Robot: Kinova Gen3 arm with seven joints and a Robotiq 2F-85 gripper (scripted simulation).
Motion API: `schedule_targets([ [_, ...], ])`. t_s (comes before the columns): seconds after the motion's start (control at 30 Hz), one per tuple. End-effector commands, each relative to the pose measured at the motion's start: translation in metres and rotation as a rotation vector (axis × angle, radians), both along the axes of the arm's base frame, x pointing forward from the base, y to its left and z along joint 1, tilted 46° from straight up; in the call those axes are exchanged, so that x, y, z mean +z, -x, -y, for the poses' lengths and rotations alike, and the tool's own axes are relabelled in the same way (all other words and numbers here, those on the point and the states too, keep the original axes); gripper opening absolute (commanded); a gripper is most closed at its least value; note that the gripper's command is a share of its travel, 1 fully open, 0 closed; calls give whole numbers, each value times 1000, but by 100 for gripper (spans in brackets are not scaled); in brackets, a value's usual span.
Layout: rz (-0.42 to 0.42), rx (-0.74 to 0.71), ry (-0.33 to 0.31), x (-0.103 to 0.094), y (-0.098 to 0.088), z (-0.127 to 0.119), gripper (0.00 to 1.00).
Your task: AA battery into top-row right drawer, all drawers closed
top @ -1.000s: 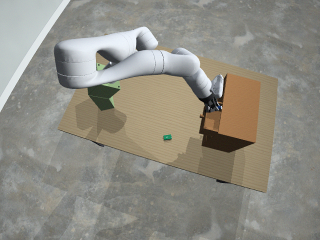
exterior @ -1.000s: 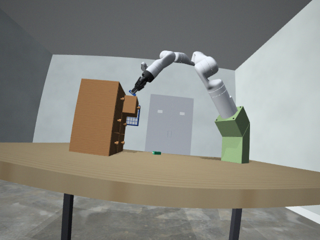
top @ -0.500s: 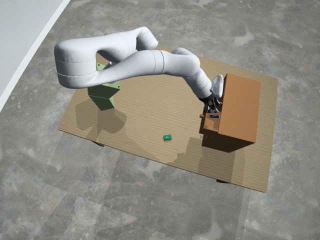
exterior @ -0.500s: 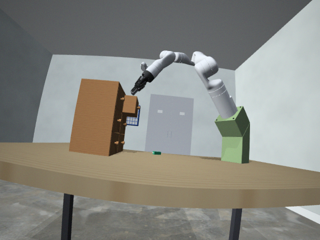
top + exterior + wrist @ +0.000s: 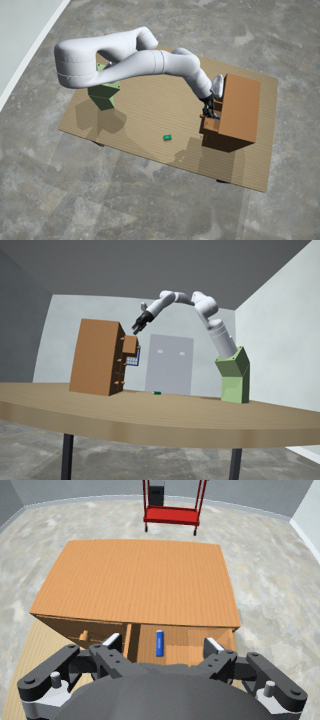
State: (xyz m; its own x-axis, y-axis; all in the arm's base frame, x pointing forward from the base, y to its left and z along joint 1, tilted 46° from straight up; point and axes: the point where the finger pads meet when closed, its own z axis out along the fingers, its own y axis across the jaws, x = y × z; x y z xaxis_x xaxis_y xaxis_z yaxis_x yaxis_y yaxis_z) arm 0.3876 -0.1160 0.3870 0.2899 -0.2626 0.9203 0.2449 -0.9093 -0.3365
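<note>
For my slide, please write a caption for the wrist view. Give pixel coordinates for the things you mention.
Open gripper point(image 5: 212, 116) point(image 5: 134, 330) point(image 5: 162, 645) above a drawer point(image 5: 210, 124) point(image 5: 130, 344) point(image 5: 192, 652), with the blue battery point(image 5: 217, 117) point(image 5: 160, 644) lying inside.

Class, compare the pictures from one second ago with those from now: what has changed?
The small blue cylindrical battery has been let go: it was at the jaws above the pulled-out brown wooden drawer, and has dropped down into it. The black jaws stand open. The brown wooden chest and green block stayed put.
</note>
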Motion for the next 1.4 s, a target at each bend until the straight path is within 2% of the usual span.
schedule_targets([
  [0.0, -2, 1, -4, -2, 2, -2, 100],
  [0.27, -3, 2, -4, -11, 15, -3, 100],
  [0.73, -2, 3, -4, -55, 75, -3, 100],
  [0.8, -2, 3, -4, -55, 75, -3, 100],
  [1.07, -2, 3, -4, -77, 105, -4, 100],
  [1.37, 0, 1, -5, -87, 119, -3, 100],
])
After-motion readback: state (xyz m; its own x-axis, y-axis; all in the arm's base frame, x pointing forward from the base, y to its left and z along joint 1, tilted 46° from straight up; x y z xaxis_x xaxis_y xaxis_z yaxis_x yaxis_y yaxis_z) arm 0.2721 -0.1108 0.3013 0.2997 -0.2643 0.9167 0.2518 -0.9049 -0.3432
